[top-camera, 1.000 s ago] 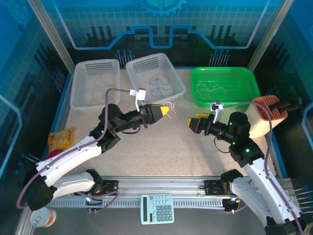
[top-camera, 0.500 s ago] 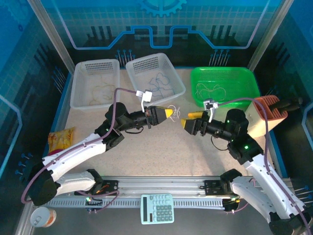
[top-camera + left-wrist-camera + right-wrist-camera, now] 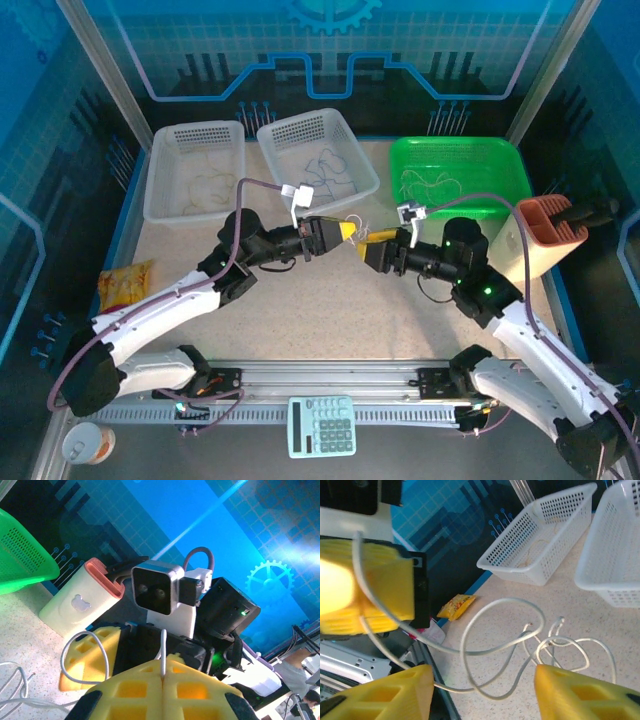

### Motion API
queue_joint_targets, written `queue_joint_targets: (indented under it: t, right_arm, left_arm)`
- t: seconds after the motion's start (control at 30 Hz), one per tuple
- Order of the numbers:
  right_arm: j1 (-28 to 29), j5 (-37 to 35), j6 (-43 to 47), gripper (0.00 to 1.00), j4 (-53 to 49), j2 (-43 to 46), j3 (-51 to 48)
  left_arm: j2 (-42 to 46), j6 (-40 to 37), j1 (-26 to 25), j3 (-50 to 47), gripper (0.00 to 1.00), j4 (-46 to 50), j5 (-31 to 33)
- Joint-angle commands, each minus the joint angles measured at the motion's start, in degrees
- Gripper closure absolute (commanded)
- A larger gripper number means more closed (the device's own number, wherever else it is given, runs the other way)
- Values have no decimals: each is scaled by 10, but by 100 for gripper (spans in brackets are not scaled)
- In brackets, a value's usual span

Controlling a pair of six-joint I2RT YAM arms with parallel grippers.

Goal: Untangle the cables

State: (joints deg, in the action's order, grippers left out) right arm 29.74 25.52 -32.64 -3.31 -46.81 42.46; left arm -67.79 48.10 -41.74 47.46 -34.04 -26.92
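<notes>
My left gripper point(image 3: 345, 231) hangs over the table's middle, shut on a whitish cable point(image 3: 163, 650) that sticks up from between its yellow fingers point(image 3: 130, 690). That cable loops away over the table point(image 3: 500, 630) in a loose tangle, with more white strands point(image 3: 570, 645) lying beyond. My right gripper point(image 3: 366, 247) faces the left one, almost tip to tip. Its jaws stand open, with cable loops hanging between the fingertips point(image 3: 385, 695). The left gripper's yellow fingers point(image 3: 365, 585) appear in the right wrist view with the cable running from them.
Two white baskets point(image 3: 160, 195) point(image 3: 280, 150) at the back hold tan and blue-grey cords. A green basket point(image 3: 400, 195) holds whitish ones. A white box with an orange top point(image 3: 540, 235) stands at the right. A snack packet point(image 3: 125, 285) lies at the left, a calculator point(image 3: 322, 425) at the front.
My right gripper has moved left up to the left gripper and its jaws have narrowed. The left gripper has shifted slightly right, still shut on the cable.
</notes>
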Motion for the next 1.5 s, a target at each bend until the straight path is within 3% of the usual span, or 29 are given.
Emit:
queue_joint_targets:
  t: [0.0,0.13,0.27,0.37,0.6,1.03,1.23,1.47]
  right_arm:
    - [7,-21,10,52,24,-1,11]
    - [6,-40,22,73,3,4,15]
    - [-2,-61,39,99,-39,18,24]
    - [-23,-81,51,100,-82,39,34]
    - [-91,-47,43,100,-122,78,70]
    - [-96,-29,70,100,-160,77,184]
    - [-94,30,66,100,-170,42,189]
    - [-59,28,35,100,-122,12,178]
  left_arm:
    - [0,10,2,-2,100,-33,-15]
    - [6,6,2,-10,100,-28,-10]
    - [19,-8,2,-23,100,-9,10]
    - [45,-34,4,-38,100,40,62]
    - [108,-83,7,-88,100,129,178]
    - [108,-121,14,-168,100,154,257]
    - [115,-121,25,-184,100,133,245]
    - [112,-137,26,-196,70,91,201]
